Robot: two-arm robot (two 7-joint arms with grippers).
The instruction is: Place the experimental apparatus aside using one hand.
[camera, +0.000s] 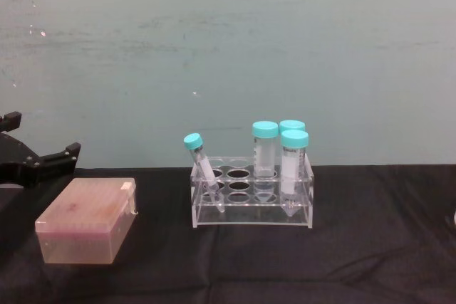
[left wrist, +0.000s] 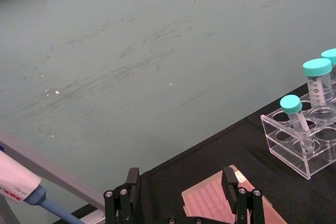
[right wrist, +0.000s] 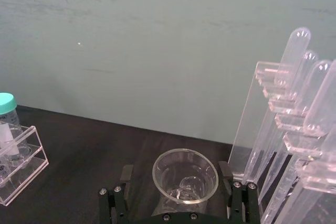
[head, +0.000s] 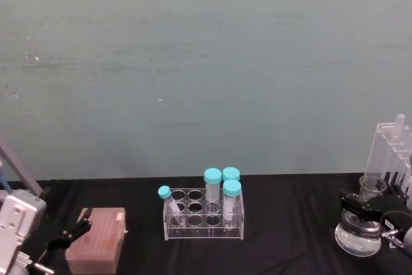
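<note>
The right gripper is at the far right of the table, low, near the front edge. Its jaws stand wide, one each side of the conical flask, around the neck and not closed on it yet, as far as I can judge. In the right wrist view the flask mouth sits centred between the two fingers, with a gap on both sides.

Behind/right of the flask is the tall acrylic rack w/ long test tubes, leaning back. So the apparatus is a tight group in the right corner, and the flask is the nearest piece to the jaws, its long axis upright.

The left gripper is at the left, jaws also open, holding nothing, hovering by the pinkish box. It is well apart from the glassware; the right arm is clearly the nearer one.

In the middle, the low rack of teal-capped tubes stands between both arms, untouched.

Next move, I think: close on the flask neck, lift straight up, keep clear of the tall rack behind.
</note>
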